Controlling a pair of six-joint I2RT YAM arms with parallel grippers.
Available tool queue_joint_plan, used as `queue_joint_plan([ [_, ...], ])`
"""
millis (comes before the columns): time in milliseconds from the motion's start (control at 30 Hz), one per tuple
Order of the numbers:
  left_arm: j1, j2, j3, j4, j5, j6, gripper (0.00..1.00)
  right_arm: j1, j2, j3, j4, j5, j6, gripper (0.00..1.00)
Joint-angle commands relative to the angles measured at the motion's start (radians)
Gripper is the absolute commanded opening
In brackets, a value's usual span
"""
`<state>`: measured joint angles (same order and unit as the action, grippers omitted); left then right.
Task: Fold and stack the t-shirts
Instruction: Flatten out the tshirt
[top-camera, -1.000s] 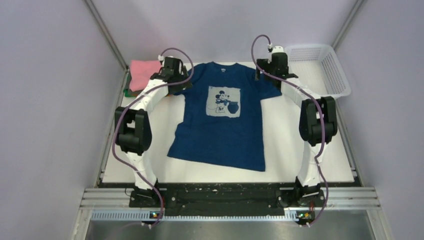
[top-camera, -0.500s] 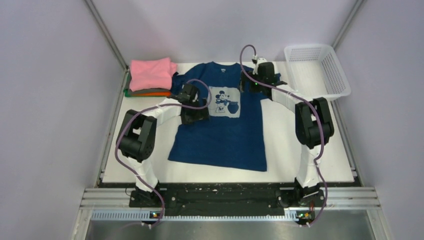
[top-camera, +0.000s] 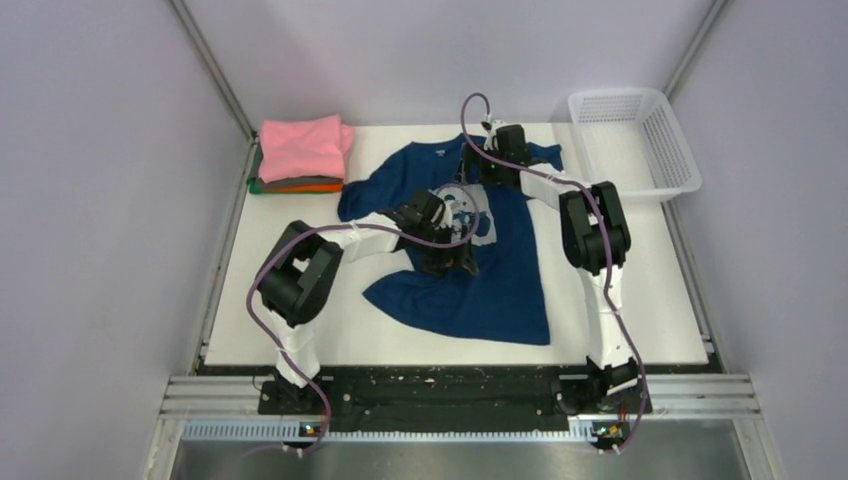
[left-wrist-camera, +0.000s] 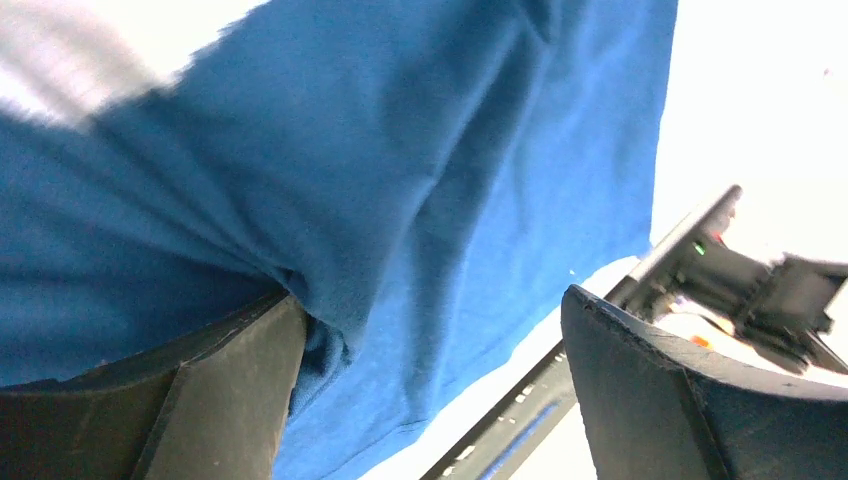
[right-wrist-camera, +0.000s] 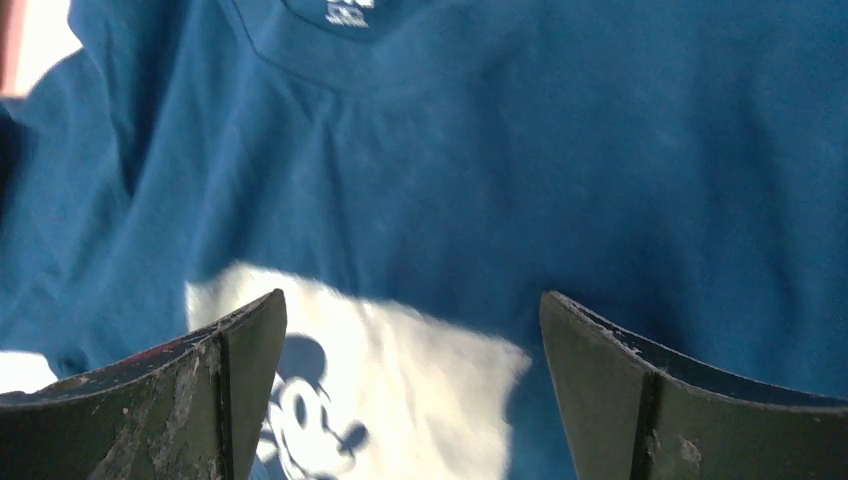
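The left tool (left-wrist-camera: 430, 300) is spread wide. A ridge of blue cloth is bunched against one finger (left-wrist-camera: 225, 385), and nothing is pinched between the two. The right tool (right-wrist-camera: 410, 296) is also spread, hovering low over the chest of the navy t-shirt (top-camera: 495, 295), between the collar and the white cartoon print (top-camera: 478, 215).

The shirt lies face up in the middle of the table (top-camera: 620, 290). It is skewed and rumpled: its left flank is drawn in toward the print, while the hem runs out toward the near right. The folded shirts, pink (top-camera: 300, 145) on top with orange (top-camera: 312, 184) and a sliver of green below, sit stacked at the far left corner. The white basket (top-camera: 640, 130) stands at the far right.

This looks like the open tools pushing the flat shirt askew, not a fold. Next, both tools likely need to move back to the shirt's shoulders.
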<state>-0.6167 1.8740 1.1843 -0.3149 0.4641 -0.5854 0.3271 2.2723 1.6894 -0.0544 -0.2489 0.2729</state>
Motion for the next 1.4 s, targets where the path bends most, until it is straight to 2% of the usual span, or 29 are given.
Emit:
queue_joint_plan([
  [0,-0.071,0.069,0.105,0.121,0.248,0.002,0.99,0.049,0.109,0.124,-0.008,-0.175,0.008,0.95],
  [133,-0.117,0.1,0.225,0.104,0.261,0.039,0.99,0.071,0.18,0.245,-0.059,-0.312,-0.032,0.94],
  [233,-0.123,0.03,0.196,0.072,0.177,0.07,0.99,0.063,0.158,0.316,-0.146,-0.257,-0.071,0.95],
  [333,-0.121,-0.101,0.124,0.024,0.037,0.117,0.99,0.023,0.074,0.301,-0.146,-0.201,-0.063,0.98],
  [433,-0.12,-0.229,0.067,-0.04,-0.17,0.158,0.99,-0.021,-0.03,0.239,-0.14,-0.186,-0.032,0.99],
  [533,-0.095,-0.329,0.053,-0.13,-0.417,0.136,0.99,-0.047,-0.164,0.102,-0.136,-0.117,-0.028,0.99],
  [633,-0.018,-0.37,0.032,-0.139,-0.556,0.108,0.99,-0.05,-0.305,-0.077,-0.153,0.086,-0.024,0.99],
  [733,0.12,-0.336,0.033,-0.057,-0.488,0.083,0.99,-0.049,-0.421,-0.243,-0.21,0.228,0.058,0.99],
  [833,0.223,-0.21,0.115,0.01,-0.397,0.082,0.99,-0.044,-0.527,-0.393,-0.25,0.246,0.131,0.99],
  [1000,0.305,0.097,0.475,-0.139,-0.307,0.117,0.99,0.004,-0.688,-0.645,-0.301,0.292,0.208,0.98],
  [1100,0.333,0.242,0.588,-0.191,-0.275,0.138,0.99,0.038,-0.756,-0.761,-0.312,0.281,0.268,0.97],
  [1233,0.36,0.306,0.581,-0.198,-0.259,0.135,0.99,0.041,-0.747,-0.833,-0.287,0.262,0.308,0.97],
  [1367,0.378,0.252,0.432,-0.164,-0.292,0.11,0.99,0.041,-0.636,-0.76,-0.288,0.31,0.281,0.97],
])
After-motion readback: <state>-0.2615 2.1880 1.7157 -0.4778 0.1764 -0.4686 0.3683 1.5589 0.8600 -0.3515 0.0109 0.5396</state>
